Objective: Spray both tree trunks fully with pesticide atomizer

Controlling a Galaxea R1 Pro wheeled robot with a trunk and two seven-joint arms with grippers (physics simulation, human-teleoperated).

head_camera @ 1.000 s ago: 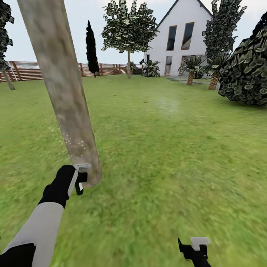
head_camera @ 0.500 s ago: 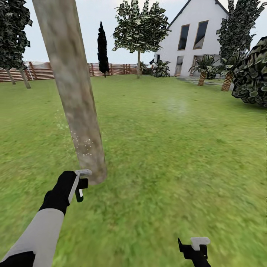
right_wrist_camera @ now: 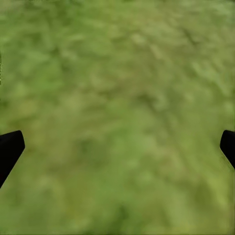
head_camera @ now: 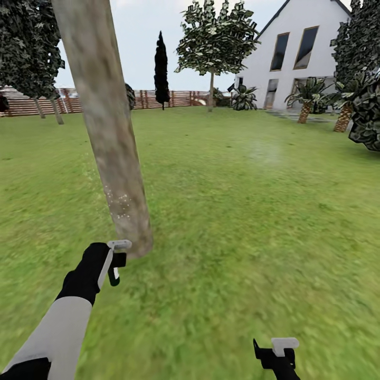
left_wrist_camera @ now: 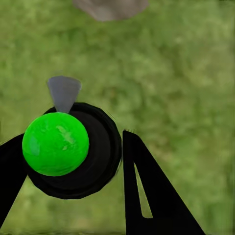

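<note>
A thick pale grey-beige tree trunk (head_camera: pixel 111 148) rises from the grass lawn (head_camera: pixel 237 221) at the left of the head view, leaning slightly. Fine white specks (head_camera: pixel 121 203) dot its lower part. Just in front of its base, my left gripper (head_camera: pixel 115 261) is shut on the pesticide atomizer (head_camera: pixel 114 274). In the left wrist view the atomizer (left_wrist_camera: pixel 56 144) shows a bright green round top on a black body, with a grey nozzle (left_wrist_camera: pixel 63 93) pointing towards the trunk's foot (left_wrist_camera: pixel 111 7). My right gripper (head_camera: pixel 278 352) hangs low over the grass, open and holding nothing.
A leafy tree (head_camera: pixel 214 42) with a slim pale trunk stands far off by the brown slat fence (head_camera: pixel 174 97). A dark cypress (head_camera: pixel 161 66), palms (head_camera: pixel 305 97), a big dark bush (head_camera: pixel 367 116) and the white house (head_camera: pixel 301 53) lie beyond wide open lawn.
The head camera has swung left, so the trunk, fence and house have slid right in the picture. The left gripper still holds the atomizer near the trunk's base. The right arm looks unmoved.
</note>
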